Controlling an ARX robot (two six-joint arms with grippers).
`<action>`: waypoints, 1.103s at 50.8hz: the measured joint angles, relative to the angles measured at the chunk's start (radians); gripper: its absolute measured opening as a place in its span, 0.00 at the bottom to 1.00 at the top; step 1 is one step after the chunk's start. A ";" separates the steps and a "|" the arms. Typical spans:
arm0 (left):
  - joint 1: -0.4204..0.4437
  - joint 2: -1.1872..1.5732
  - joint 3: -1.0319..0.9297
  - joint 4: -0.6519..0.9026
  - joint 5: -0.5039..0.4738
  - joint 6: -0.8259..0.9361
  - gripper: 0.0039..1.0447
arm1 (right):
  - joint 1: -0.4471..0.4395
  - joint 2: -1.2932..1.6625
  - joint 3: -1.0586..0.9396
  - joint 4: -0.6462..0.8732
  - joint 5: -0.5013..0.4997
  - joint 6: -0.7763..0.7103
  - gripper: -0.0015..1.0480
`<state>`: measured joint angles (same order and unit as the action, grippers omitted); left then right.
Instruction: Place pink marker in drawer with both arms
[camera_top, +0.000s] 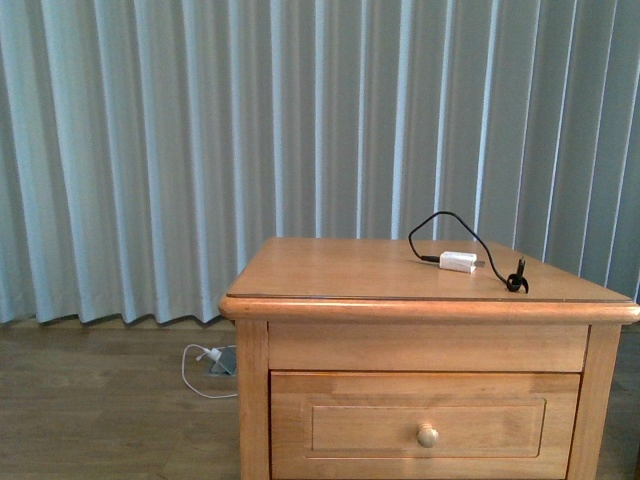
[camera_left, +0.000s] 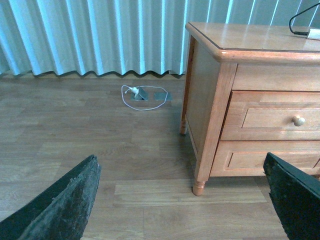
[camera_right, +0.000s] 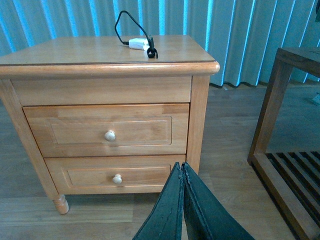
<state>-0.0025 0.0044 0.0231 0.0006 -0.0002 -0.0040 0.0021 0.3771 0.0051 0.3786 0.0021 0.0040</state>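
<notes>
The pink marker is out of view in every frame. The drawer (camera_top: 425, 425) is the taller one of the honey-coloured nightstand, with a recessed panel and a round pale knob, and it is closed. The right wrist view also holds the drawer (camera_right: 107, 130), sitting above a shallower one (camera_right: 117, 172). My right gripper (camera_right: 182, 170) is shut with nothing in it, low in front of the nightstand's right leg. My left gripper (camera_left: 182, 200) is open and empty above the floor, left of the drawer (camera_left: 280, 117). Neither arm appears in the front view.
A white charger plug (camera_top: 458, 261) with a black cable lies on the nightstand top (camera_top: 330, 270). A white cord (camera_left: 142, 95) lies on the wooden floor by the curtain. A dark wooden slatted frame (camera_right: 280, 125) stands right of the nightstand.
</notes>
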 joint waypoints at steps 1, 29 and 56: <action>0.000 0.000 0.000 0.000 0.000 0.000 0.95 | 0.000 -0.010 0.000 -0.008 0.000 0.000 0.01; 0.000 0.000 0.000 0.000 0.000 0.000 0.95 | 0.000 -0.198 0.000 -0.196 0.000 0.000 0.01; 0.000 0.000 0.000 0.000 0.000 0.000 0.95 | 0.000 -0.373 0.001 -0.377 -0.001 0.000 0.01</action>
<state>-0.0025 0.0044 0.0231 0.0006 -0.0002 -0.0044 0.0021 0.0044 0.0059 0.0013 0.0013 0.0036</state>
